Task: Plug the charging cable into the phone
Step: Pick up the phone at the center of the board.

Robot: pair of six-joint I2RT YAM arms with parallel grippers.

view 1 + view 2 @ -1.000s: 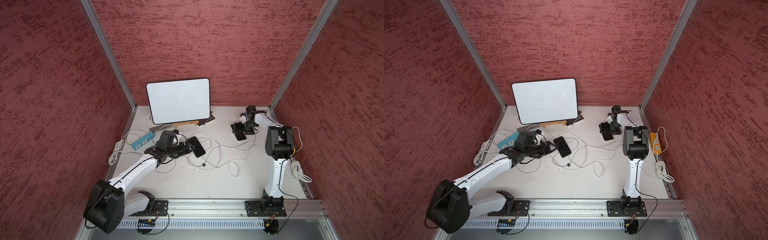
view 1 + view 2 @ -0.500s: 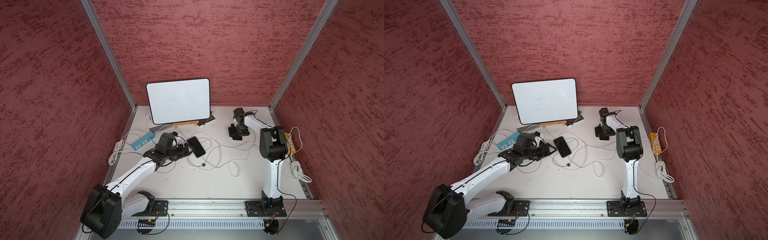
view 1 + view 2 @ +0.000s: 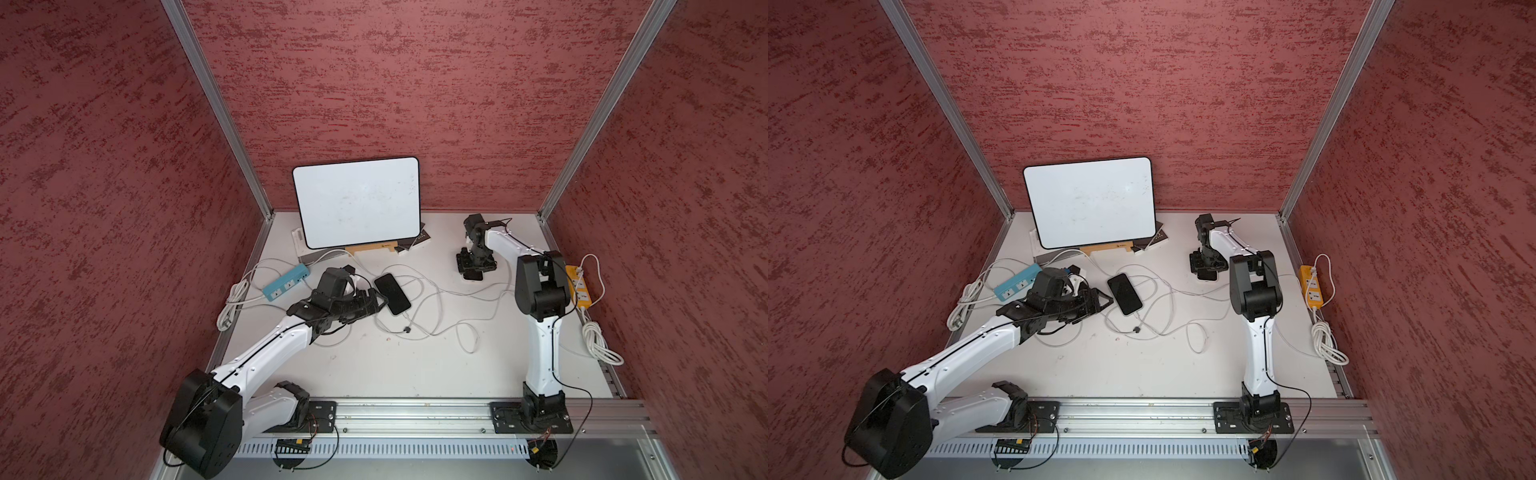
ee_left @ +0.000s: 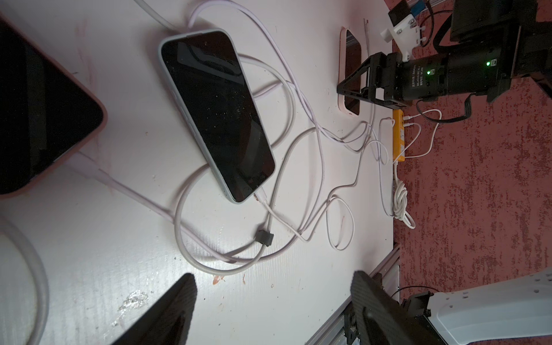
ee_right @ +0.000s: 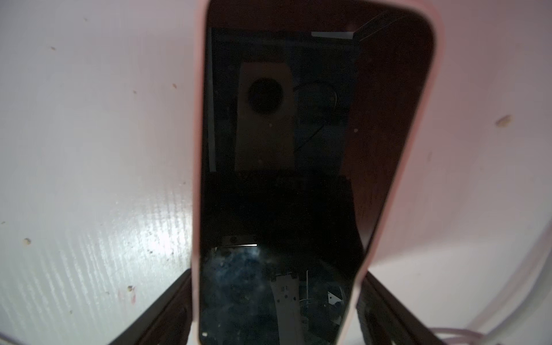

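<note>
3 phones lie on the desk (image 3: 374, 365). Nearest, the left tool (image 4: 273, 279) hovers low with jaws spread, holding nothing. Just beyond it, the pale-cased phone (image 4: 218, 116) lies face up among cable loops, with a white charging cable (image 4: 262, 199) seated in its end. Farther back, the right tool (image 5: 276, 277) straddles the pink-cased phone (image 5: 298, 149), jaws at both long edges; grip cannot be confirmed. A whiteboard (image 3: 357, 203) stands rearmost.

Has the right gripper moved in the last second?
Yes. The right gripper turned and shifted slightly, now over the pink-cased phone.
</note>
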